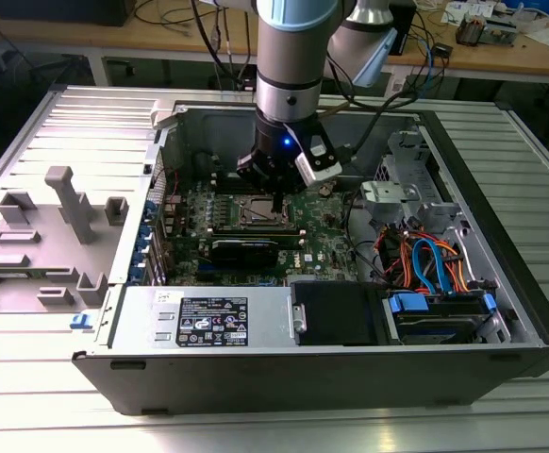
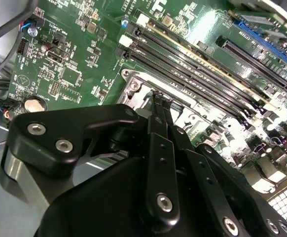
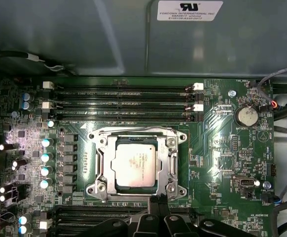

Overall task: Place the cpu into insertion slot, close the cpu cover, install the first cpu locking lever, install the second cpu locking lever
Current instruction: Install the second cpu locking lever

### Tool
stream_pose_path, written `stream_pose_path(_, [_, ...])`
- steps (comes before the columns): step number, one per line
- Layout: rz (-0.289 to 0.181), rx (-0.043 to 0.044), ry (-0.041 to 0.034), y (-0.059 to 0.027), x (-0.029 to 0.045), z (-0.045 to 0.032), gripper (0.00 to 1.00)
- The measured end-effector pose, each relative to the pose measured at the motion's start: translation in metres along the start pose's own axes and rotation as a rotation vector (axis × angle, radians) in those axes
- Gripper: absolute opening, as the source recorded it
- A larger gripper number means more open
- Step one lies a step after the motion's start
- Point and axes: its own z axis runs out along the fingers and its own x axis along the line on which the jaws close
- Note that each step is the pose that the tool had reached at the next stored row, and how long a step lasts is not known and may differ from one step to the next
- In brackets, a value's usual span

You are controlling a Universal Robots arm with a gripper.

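The gripper [image 3: 159, 210] is seen with fingers drawn together, nothing gripped, at the near edge of the insertion slot [image 3: 95, 190]. The cpu [image 3: 136, 164] is seated there, framed by the cpu cover [image 3: 171, 157]. Beyond, a white printed label [image 3: 190, 10] is fixed on the case wall.

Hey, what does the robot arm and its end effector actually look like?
The arm is a silvery-grey cylinder with a light blue cap and a small blue light at the wrist. The end effector is matte black, built from jointed links fastened with silver screws, tapering to slim fingers.
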Motion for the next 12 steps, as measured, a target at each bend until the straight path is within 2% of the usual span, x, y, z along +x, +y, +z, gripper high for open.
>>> stream_pose_path(12, [0.000, -0.0027, 0.0000, -0.0011, 0.0019, 0.0000, 0.11])
